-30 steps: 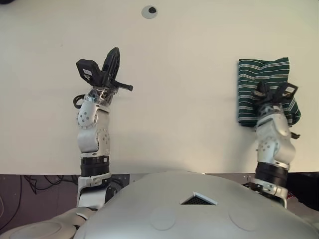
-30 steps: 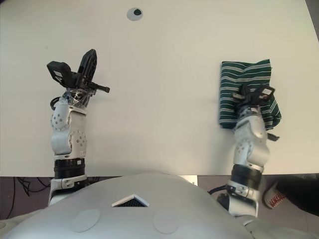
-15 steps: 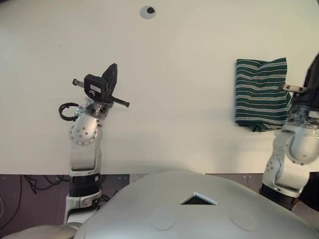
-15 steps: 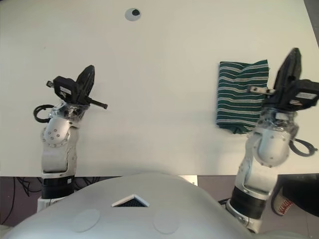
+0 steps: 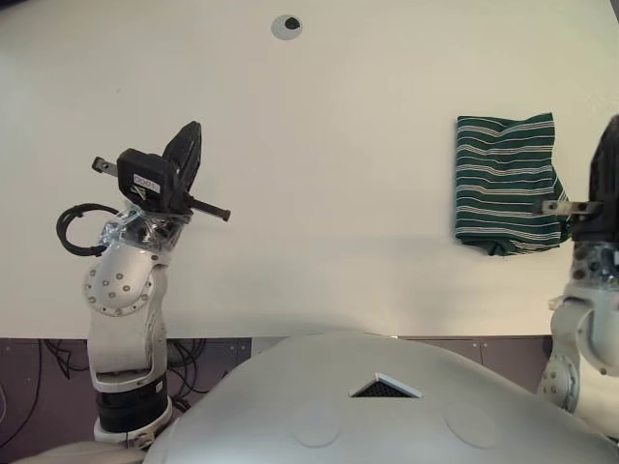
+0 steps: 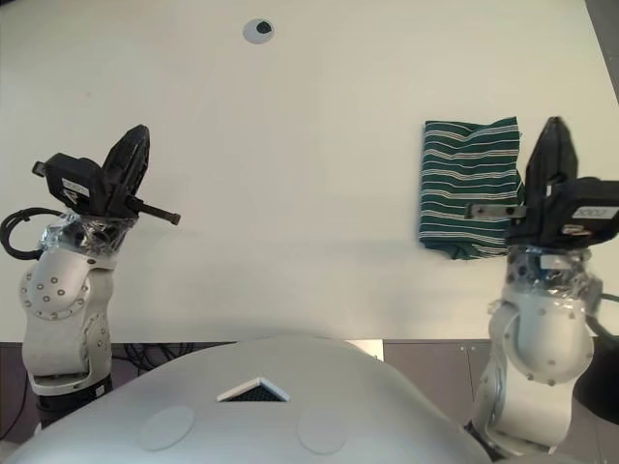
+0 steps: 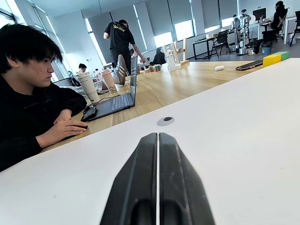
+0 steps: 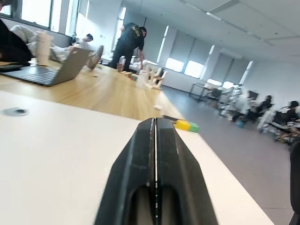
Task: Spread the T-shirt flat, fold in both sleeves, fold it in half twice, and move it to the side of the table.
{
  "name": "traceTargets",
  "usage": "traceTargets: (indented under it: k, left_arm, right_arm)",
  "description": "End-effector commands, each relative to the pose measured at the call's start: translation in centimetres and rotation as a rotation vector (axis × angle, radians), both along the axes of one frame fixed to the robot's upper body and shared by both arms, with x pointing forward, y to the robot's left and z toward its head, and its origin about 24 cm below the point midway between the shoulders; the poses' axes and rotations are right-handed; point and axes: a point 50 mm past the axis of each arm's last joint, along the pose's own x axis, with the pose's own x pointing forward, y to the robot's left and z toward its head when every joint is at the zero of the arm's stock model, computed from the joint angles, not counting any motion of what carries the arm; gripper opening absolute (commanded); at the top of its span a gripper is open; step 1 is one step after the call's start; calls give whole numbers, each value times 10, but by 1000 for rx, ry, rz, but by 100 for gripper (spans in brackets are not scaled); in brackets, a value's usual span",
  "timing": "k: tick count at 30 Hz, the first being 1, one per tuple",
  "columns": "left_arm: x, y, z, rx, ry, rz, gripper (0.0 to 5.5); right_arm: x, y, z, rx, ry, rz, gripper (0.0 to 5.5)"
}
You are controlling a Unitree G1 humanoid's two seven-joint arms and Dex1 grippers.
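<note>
The T-shirt [image 5: 505, 182], dark green with thin white stripes, lies folded into a compact rectangle at the right side of the white table [image 5: 338, 174]. My right gripper [image 6: 551, 159] is raised just right of it, near the table's right edge, shut and holding nothing; the right wrist view shows its fingers [image 8: 140, 178] pressed together. My left gripper [image 5: 186, 158] is lifted above the table's left front area, far from the shirt, also shut and empty, with its fingers [image 7: 140, 187] closed in the left wrist view.
A small round grey disc [image 5: 286, 25] is set into the table at the back centre. The table's front edge [image 5: 338, 335] runs beneath my arms. Another wooden table [image 7: 187, 79] with a laptop stands beyond.
My right gripper has let go of the folded shirt and pulled back and up to its right. My left arm has drawn back toward the left front edge.
</note>
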Motion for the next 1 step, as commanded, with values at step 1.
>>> traceTargets:
  k: [1]
  left_arm:
    - [21, 8, 9, -26, -58, 4, 0]
  right_arm:
    - [0, 23, -10, -43, 66, 97, 1]
